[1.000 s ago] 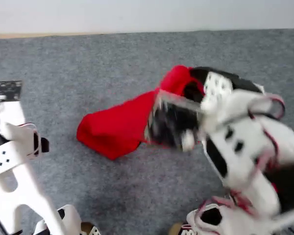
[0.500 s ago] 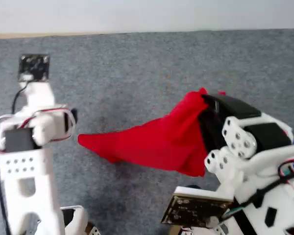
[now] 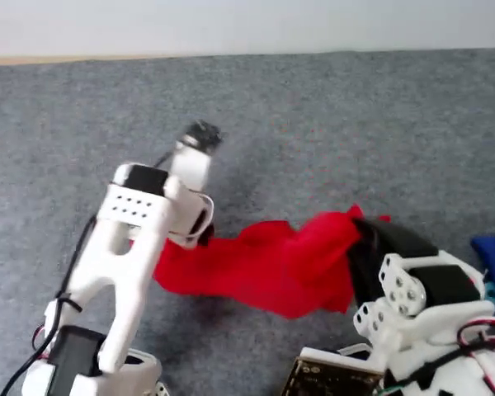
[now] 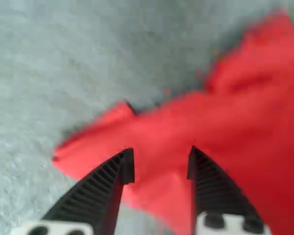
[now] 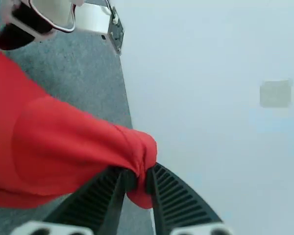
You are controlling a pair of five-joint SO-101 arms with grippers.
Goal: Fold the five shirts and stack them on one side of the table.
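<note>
Red shirt (image 3: 264,268): mid-table, drawn out long, dragged toward 5 o'clock; its 3 o'clock end is pinched by the right gripper (image 5: 138,172). Left gripper (image 4: 160,157): jaws spread, newly swung in over the 9 o'clock end (flattening likely, folding not begun).

Bright, even, diffuse light from above; soft, faint shadows on the grey worktop (image 3: 330,115) beneath the red shirt (image 3: 264,268) and left arm (image 3: 132,239).

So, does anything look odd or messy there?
The red shirt is bunched, not flat: the right gripper pinches one end off the table, and the open left gripper hangs over the other end.
</note>
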